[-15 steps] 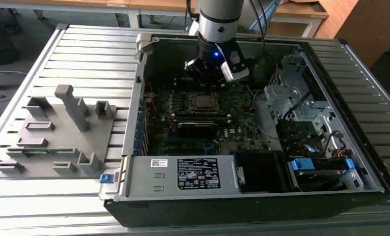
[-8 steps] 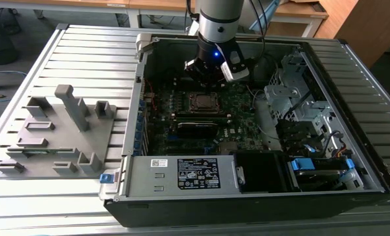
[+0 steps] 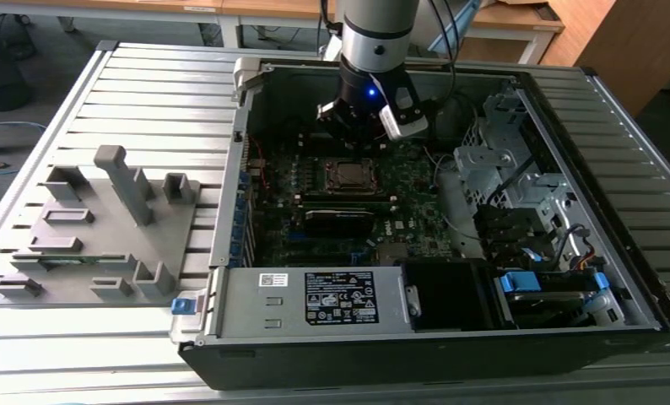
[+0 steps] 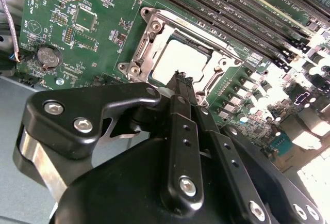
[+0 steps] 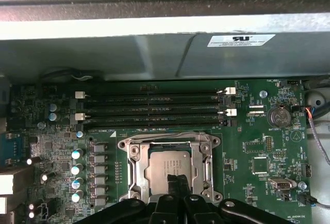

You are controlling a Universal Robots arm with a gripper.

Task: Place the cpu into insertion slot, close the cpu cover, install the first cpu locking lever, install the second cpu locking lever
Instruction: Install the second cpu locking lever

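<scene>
In the exterior view the light is even and cool, coming from overhead; the slatted surface [image 3: 143,93] is pale and softly lit, while the inside of the computer case [image 3: 425,253] sits in deep shadow with detail muddied. A small blue light [image 3: 371,91] glows on the arm. In the second wrist view strong glare washes out the cpu [image 4: 178,64] and burns the green motherboard [image 4: 304,146] to white toward one corner; the claw [image 4: 184,87] is near the lens, dark and slightly soft. In the first wrist view the light is dimmer and flatter, with a bright band along the case wall [image 5: 154,28] and mild blur throughout.
</scene>
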